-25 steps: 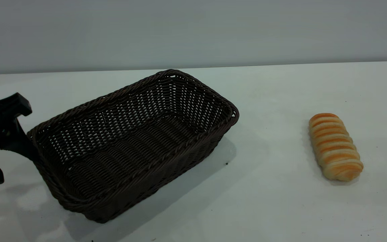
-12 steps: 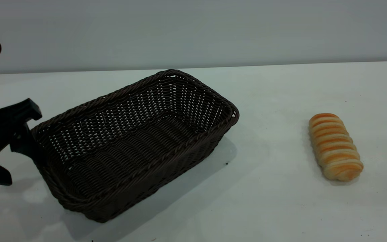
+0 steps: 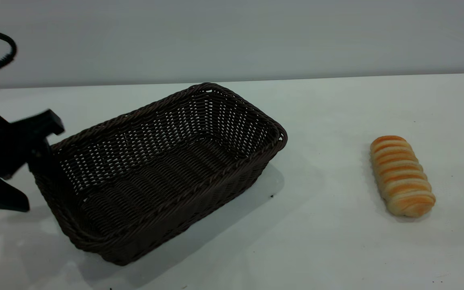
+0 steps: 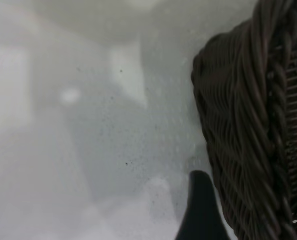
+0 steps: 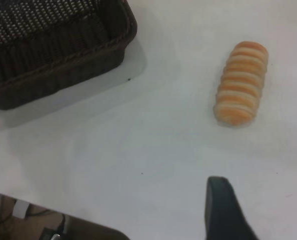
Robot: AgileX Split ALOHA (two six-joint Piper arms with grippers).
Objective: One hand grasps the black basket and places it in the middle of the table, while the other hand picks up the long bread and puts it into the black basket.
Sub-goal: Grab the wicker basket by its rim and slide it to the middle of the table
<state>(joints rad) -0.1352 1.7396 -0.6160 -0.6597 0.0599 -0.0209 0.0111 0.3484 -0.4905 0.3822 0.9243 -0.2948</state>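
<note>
The left gripper (image 3: 34, 161), black and mounted on a black arm with a looping cable, sits at the left end of the black basket (image 3: 163, 169), a large rectangular dark brown-black woven wicker basket with a braided rim and flared see-through sides. Its upper finger (image 3: 40, 123) reaches over the rim of the basket's short left wall, and a lower finger (image 3: 2, 199) points along the worktop (image 3: 328, 241) outside that wall, so the jaws stand wide apart astride the wall; whether they press on the weave cannot be told. In the left wrist view one dark fingertip (image 4: 201, 210) lies just beside the basket's outer wall (image 4: 238, 150).

The basket rests on the pale grey-white worktop, left of centre, turned at an angle with its far corner pointing toward the back wall.

The long bread (image 3: 401, 175), an oblong loaf with a ridged top striped golden-orange and pale cream, lies flat on the worktop well apart from the basket, to its right.

The right gripper shows only in its wrist view, as one dark finger (image 5: 223, 210) above bare worktop, near the bread (image 5: 241, 82) but clear of it; how wide it stands cannot be told.
</note>
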